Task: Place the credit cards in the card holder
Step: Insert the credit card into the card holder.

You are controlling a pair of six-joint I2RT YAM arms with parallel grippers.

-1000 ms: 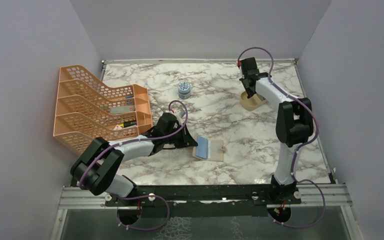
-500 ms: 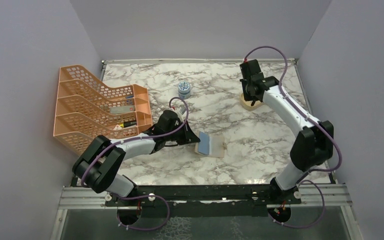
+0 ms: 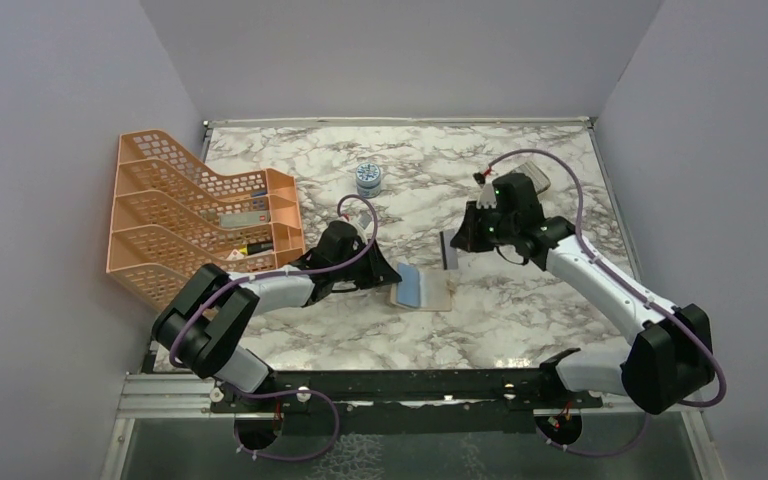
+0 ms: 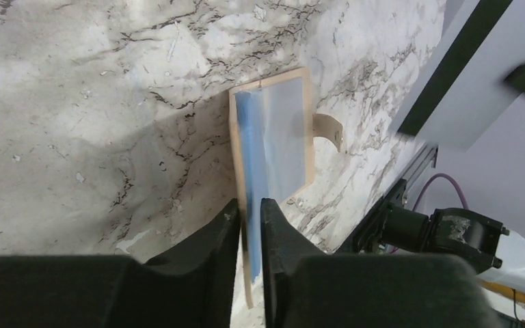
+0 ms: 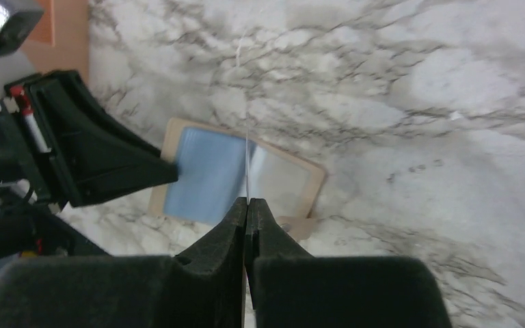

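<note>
The left gripper (image 4: 249, 206) has the blue flap of the open card holder (image 3: 422, 290) between its narrowly parted jaws; whether they pinch it cannot be told. Farther out, the right gripper (image 5: 247, 203) is clenched on a credit card (image 3: 449, 252), which hangs edge-down beyond its jaws, above that card holder.

Left arm (image 3: 260, 292): extended low over the desk (image 3: 520, 310) toward centre, forearm near horizontal. Left gripper (image 4: 249, 205): jaws narrowly apart, straddling the blue inner edge of the card holder (image 4: 277, 130); the wrist view does not show whether they press on it. Right arm (image 3: 605, 280): reaches inward from the right, elbow at the near right corner. Right gripper (image 5: 247, 203): jaws closed on a credit card (image 5: 247, 160), held edge-on and angled down.
</note>
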